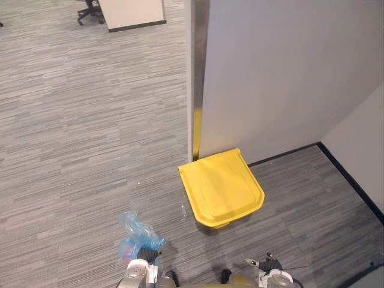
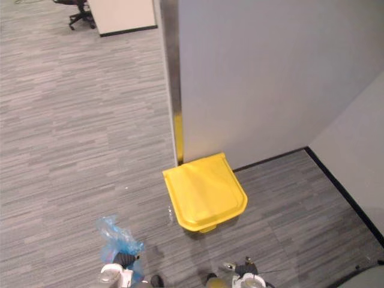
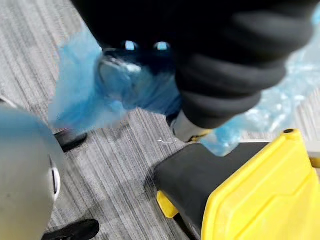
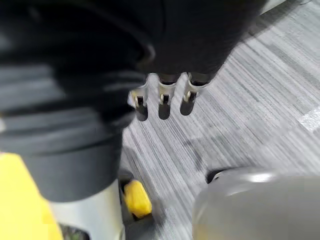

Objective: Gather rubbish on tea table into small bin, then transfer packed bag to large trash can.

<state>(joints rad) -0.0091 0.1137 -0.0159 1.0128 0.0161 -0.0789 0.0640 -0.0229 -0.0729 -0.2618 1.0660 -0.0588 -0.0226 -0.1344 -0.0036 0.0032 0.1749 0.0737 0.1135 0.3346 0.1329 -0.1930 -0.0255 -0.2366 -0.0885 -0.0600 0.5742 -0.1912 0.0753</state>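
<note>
Fingers on our left hand [image 1: 146,257] are curled into the neck of the bag [image 1: 137,233]. In the left wrist view they show dark against the blue film, bunched tight around it. The bag is thin, crinkled, see-through blue plastic, gathered at the grip and puffing out past the hand, with something pinkish inside. It sits at our lower left above the carpet [image 1: 72,150], near the can [image 1: 222,186] but apart from it. The can has a yellow lid, which is down, on a dark body, and it stands against the grey wall [image 1: 288,72]. Our right hand [image 1: 270,264] hangs at lower right, its fingers [image 4: 163,100] straight, loosely spread and holding nothing.
</note>
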